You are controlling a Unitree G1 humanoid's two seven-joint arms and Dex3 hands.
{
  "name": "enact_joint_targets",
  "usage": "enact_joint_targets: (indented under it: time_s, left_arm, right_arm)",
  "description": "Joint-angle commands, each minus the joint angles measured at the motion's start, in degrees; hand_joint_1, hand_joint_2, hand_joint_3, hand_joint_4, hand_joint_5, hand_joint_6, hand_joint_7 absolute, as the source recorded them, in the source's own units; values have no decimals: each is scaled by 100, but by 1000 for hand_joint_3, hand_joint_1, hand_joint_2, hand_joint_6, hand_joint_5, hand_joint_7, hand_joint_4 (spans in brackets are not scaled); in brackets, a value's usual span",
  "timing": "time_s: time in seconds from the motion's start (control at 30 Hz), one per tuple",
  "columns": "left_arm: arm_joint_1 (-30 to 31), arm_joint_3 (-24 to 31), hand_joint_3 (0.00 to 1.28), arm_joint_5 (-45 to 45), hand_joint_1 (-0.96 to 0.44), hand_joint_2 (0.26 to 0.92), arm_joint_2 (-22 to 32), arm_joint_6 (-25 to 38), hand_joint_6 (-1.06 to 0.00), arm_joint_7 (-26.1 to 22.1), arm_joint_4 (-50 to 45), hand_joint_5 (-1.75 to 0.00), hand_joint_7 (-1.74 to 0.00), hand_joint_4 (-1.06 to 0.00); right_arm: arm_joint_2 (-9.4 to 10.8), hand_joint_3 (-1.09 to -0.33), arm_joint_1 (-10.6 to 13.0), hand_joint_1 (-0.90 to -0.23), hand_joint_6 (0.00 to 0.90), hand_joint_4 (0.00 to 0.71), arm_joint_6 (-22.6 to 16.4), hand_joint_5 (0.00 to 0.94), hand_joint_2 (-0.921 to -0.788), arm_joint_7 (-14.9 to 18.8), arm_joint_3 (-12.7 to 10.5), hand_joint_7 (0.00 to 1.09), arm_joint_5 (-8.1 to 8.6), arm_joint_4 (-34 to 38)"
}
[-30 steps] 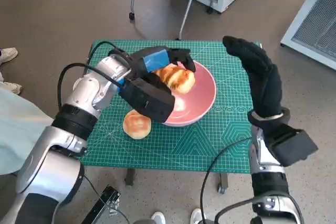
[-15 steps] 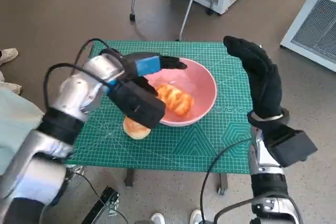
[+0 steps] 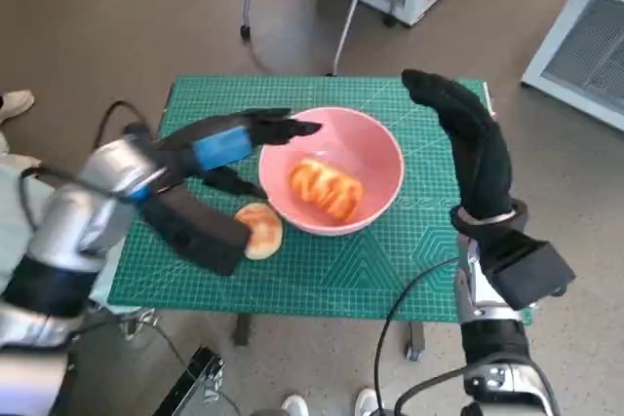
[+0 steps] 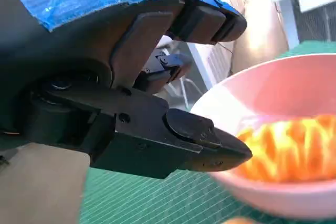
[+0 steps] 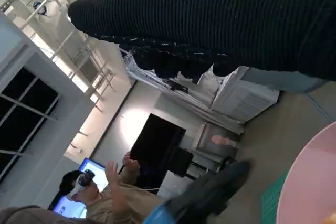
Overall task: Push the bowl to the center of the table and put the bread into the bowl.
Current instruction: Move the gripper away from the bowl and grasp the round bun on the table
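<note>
The pink bowl (image 3: 375, 148) stands near the middle of the green mat (image 3: 390, 260), with a twisted golden bread (image 3: 325, 189) lying inside it. A round bun (image 3: 259, 229) sits on the mat against the bowl's near left side. My left hand (image 3: 234, 143) hovers left of the bowl, holding nothing, with its fingers stretched toward the rim. The left wrist view shows that hand (image 4: 131, 114) close to the bowl (image 4: 273, 87) and the bread (image 4: 286, 150). My right hand (image 3: 470, 143) stands upright and empty just right of the bowl, fingers extended.
Chair legs (image 3: 341, 7) and a white cabinet (image 3: 585, 36) stand beyond the table's far edge. A shoe (image 3: 15, 101) shows at the far left. In the right wrist view a person (image 5: 86, 190) wearing a headset sits in the background, below the glove (image 5: 220, 19).
My left hand has let go of the twisted bread, which now lies in the bowl, and has drawn back to the left. My right hand shifted slightly toward the bowl.
</note>
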Motion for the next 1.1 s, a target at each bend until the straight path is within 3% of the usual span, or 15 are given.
enact_joint_targets:
  time_s: [0.03,0.3,0.6,1.1]
  left_arm:
    - [538,493,0,-214,-23,843,450,-291,-416,137,-669,-37,-85,-226]
    - [1499,1188,3,-441,-69,827,914,-434,-551,138,-1304,-39,-96,-359]
    - [2396,1728,2,-844,-94,821,922,106,-580,-186,-1711,-30,-81,-399]
    - [2870,1450,1,-574,-103,816,335,603,-586,31,-1590,-22,-46,-444]
  right_arm:
    - [14,-593,38,-492,150,476,37,10,-921,59,36,885,7,91]
    - [39,-593,72,-495,151,476,57,10,-921,77,59,882,51,99]
    - [47,-595,58,-494,152,474,87,8,-921,144,60,879,117,141]
    - [-33,-595,-10,-493,152,470,110,6,-921,304,20,875,212,247]
